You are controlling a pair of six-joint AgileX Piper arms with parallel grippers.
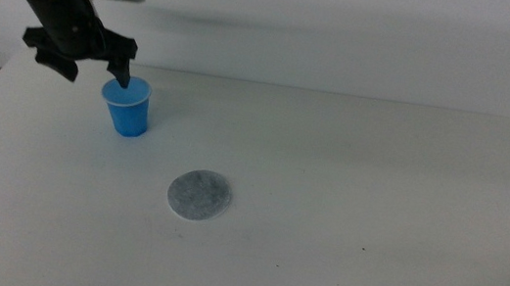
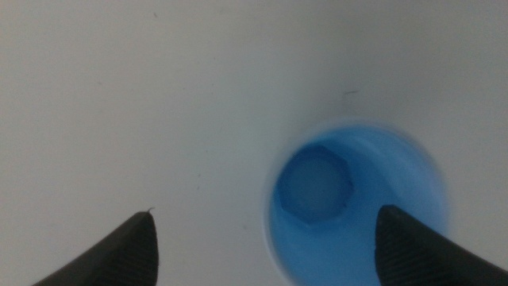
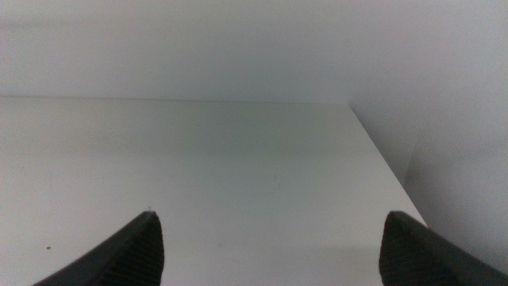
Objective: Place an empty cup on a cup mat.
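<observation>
The left gripper (image 1: 98,58) is hovering wide-jawed over the cup (image 1: 127,106) in the frame's upper left, one jaw dipping at the rim, the cup standing upright short of the cup mat (image 1: 199,196).

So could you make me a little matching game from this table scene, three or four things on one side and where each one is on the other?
Things:
1. cup
2. cup mat
3. left gripper
4. right gripper

Places or states:
A. flat on the table, nothing on it
B. open, right above the cup's rim
C. upright on the table, apart from the mat
D. open, over bare table, away from both items

Pairs: 1-C, 2-A, 3-B, 4-D
</observation>
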